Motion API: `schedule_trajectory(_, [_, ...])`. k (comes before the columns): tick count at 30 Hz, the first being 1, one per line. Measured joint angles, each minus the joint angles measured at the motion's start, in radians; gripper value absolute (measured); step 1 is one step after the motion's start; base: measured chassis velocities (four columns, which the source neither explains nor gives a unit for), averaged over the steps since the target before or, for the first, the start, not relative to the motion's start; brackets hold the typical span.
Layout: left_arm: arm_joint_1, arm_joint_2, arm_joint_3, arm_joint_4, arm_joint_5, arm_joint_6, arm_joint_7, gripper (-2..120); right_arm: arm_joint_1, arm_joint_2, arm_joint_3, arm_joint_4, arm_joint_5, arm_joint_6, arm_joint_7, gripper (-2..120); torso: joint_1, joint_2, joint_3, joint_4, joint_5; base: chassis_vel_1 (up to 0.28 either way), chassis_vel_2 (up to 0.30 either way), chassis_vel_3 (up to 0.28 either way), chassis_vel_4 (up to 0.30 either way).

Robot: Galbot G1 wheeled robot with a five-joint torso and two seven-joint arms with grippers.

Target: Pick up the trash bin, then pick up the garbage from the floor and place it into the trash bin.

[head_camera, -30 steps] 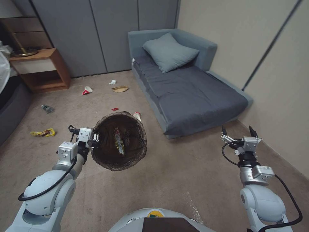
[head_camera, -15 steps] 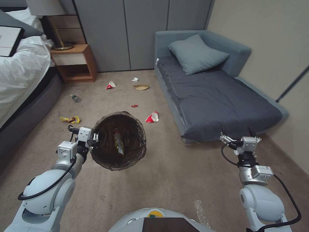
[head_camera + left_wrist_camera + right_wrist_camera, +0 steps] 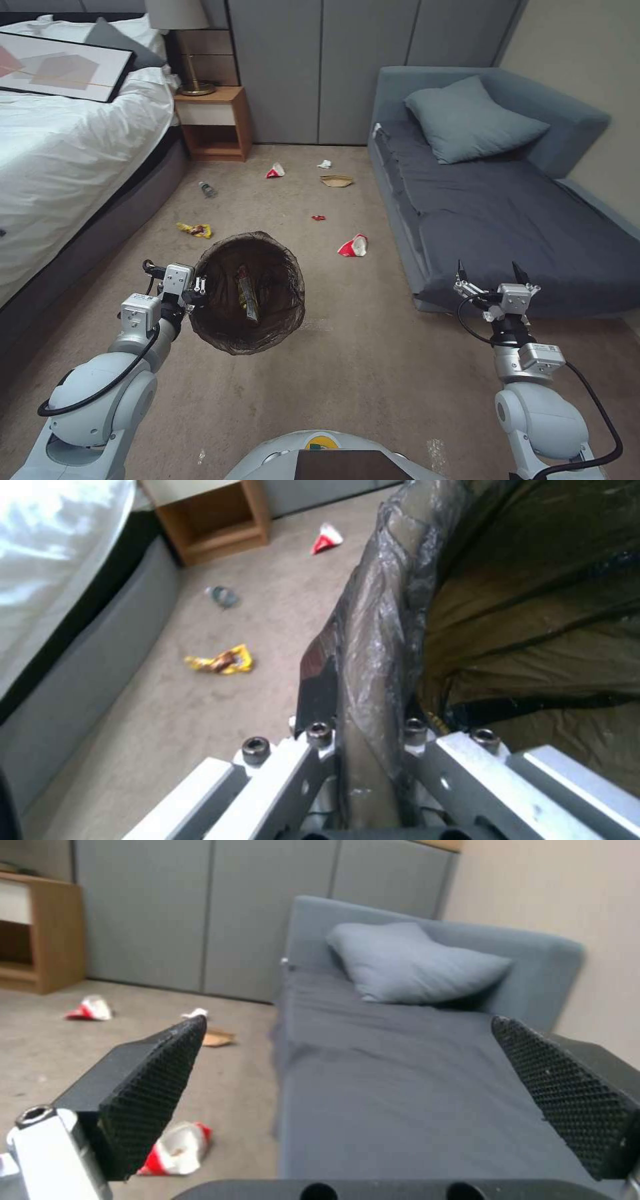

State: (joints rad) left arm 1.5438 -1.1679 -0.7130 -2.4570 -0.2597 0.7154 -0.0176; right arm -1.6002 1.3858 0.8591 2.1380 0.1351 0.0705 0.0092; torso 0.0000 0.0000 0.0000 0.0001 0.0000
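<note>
My left gripper (image 3: 199, 288) is shut on the left rim of the trash bin (image 3: 283, 293), holding it up off the floor; its dark bag holds a snack wrapper (image 3: 247, 293). In the left wrist view the fingers pinch the bag-covered rim (image 3: 380, 630). My right gripper (image 3: 490, 273) hangs open in front of the sofa, with nothing in it. Garbage lies on the carpet beyond the bin: a red-and-white wrapper (image 3: 352, 247), a red scrap (image 3: 318, 217), a yellow wrapper (image 3: 195, 230), a small bottle (image 3: 207, 190), a second red-and-white wrapper (image 3: 275, 171), a tissue (image 3: 325, 163) and a brown paper bag (image 3: 335, 181).
A white bed (image 3: 67, 153) on a dark base runs along the left. A wooden nightstand (image 3: 213, 123) stands at the back by grey wardrobe doors. A blue-grey sofa (image 3: 507, 220) with a pillow (image 3: 473, 120) lines the right. Open carpet lies between them.
The whole head view has swung to the left: sofa and litter slid right in the picture and the bed came into view. Both arms keep their pose, the bin still held.
</note>
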Motion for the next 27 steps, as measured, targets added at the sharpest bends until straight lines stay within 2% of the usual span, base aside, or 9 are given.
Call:
schedule_trajectory(11, [-0.002,0.004,0.001,0.006,-0.002,-0.001,-0.003,0,0.006,-0.001,-0.004,-0.013,-0.004,0.01,-0.007,100,0.0,0.0,0.0,-0.0001,0.0,0.086,0.095,0.082,0.08])
schedule_trajectory(15, [-0.005,0.001,0.0,0.013,-0.002,-0.011,-0.006,0,0.011,0.001,-0.01,-0.017,-0.004,0.011,-0.005,100,0.0,0.0,0.0,0.0006,-0.0001,0.067,0.066,0.081,0.083])
schedule_trajectory(20, [-0.003,0.0,-0.003,0.017,0.003,-0.014,-0.003,0,0.021,0.004,-0.006,-0.037,-0.001,0.027,-0.006,100,0.0,0.0,0.0,-0.0005,0.0,0.022,0.014,0.018,0.022])
schedule_trajectory(27, [-0.002,-0.001,-0.006,0.017,0.009,-0.019,0.004,0,0.022,0.005,0.005,-0.049,0.021,0.025,-0.008,100,0.0,0.0,0.0,-0.0001,-0.0001,0.0,0.0,0.0,0.0])
